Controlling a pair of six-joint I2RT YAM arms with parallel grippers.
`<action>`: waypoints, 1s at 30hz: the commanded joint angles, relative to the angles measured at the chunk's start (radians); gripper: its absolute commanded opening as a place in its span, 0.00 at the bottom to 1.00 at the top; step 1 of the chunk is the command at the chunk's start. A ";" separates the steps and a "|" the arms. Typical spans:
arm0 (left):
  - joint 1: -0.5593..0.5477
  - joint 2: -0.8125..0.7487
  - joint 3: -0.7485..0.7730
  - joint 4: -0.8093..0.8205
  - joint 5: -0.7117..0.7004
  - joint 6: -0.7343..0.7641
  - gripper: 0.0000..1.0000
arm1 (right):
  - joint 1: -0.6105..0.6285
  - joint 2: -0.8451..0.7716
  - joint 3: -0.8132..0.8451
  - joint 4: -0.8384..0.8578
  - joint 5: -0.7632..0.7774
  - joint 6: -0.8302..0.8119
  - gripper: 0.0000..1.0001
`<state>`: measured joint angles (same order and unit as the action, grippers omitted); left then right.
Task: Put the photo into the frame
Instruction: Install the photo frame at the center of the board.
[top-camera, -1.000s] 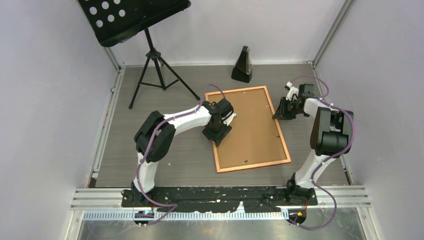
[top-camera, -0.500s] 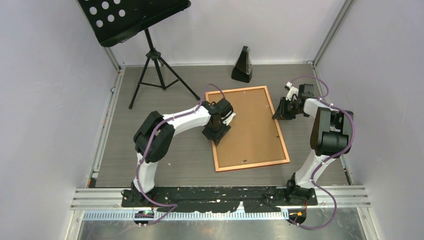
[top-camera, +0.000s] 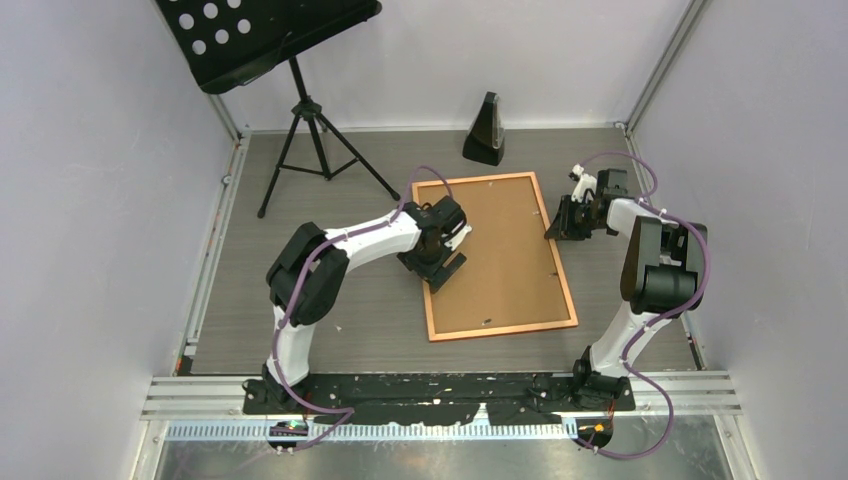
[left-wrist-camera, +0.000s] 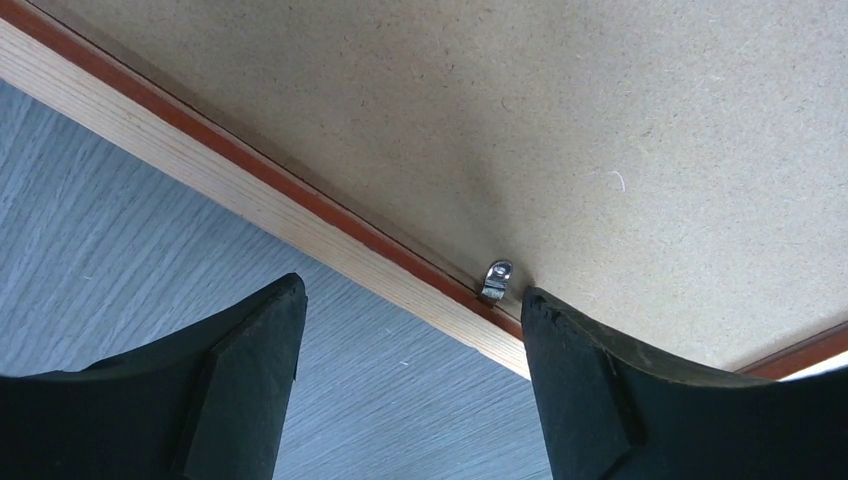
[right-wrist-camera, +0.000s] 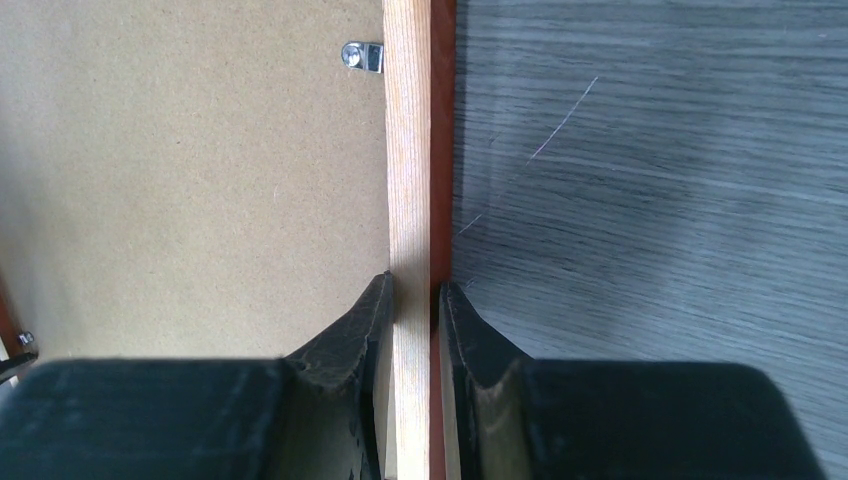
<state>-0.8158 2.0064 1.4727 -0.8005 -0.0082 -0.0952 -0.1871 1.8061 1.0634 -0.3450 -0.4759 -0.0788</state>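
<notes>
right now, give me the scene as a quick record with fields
frame: flat on the table, back side up, backing board in it
photo: not visible in any view
left gripper: open, at the frame's left rail, beside a metal clip
right gripper: shut on the frame's right rail
far end of table: music stand, metronome

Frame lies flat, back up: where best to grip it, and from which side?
Probably pinch a side rail from above, one finger over the backing board, one outside: the frame lies flat, so only its raised rail offers opposing faces.
</notes>
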 joint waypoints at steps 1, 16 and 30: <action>0.001 -0.042 0.010 0.012 -0.006 0.019 0.78 | -0.005 -0.029 -0.019 -0.038 0.018 -0.006 0.06; -0.001 -0.005 0.029 0.000 0.040 0.027 0.41 | -0.006 -0.033 -0.018 -0.034 0.029 -0.016 0.05; -0.015 -0.007 0.034 0.006 0.029 0.025 0.46 | 0.002 -0.040 -0.019 -0.038 0.044 -0.044 0.06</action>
<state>-0.8032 2.0064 1.4807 -0.7879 -0.0105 -0.1501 -0.1871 1.7908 1.0554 -0.3714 -0.4576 -0.0910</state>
